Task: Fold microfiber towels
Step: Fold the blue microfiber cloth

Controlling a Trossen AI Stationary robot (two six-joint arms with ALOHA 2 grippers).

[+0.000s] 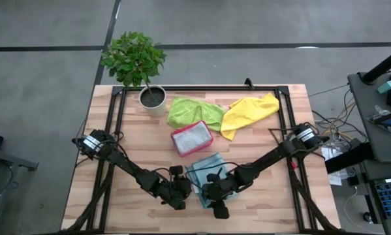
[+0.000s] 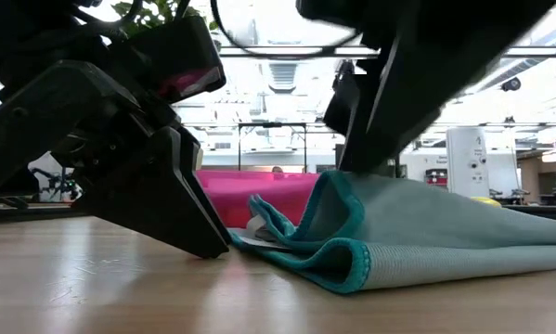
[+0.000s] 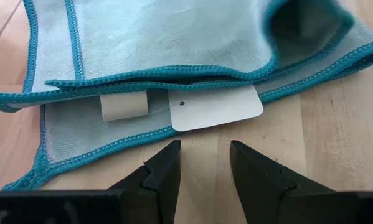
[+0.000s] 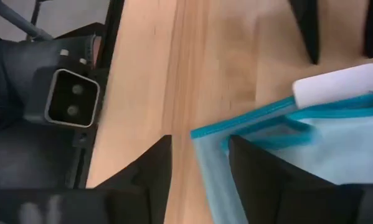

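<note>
Two dark robot arms meet low over the near edge of a wooden table [image 1: 260, 196]. Left gripper [image 3: 205, 163] sits at table level w/ fingers apart, nothing between them; just ahead of its tips lies a teal towel [image 3: 174, 43], partly folded in layers, w/ a white tag [image 3: 216, 107] and a small grey label [image 3: 124, 107] sticking out under the top layer. Right gripper [image 4: 198, 163] hangs over the same towel's edge, fingers apart, a teal hem corner lying between them but not pinched. Well beyond both grippers, toward the far side: a pink tray [image 1: 191, 138], then a green towel [image 1: 194, 111] and a yellow towel [image 1: 249, 112], both crumpled, touching each other. A potted plant [image 1: 143, 68] stands at the far corner, left arm's side.
</note>
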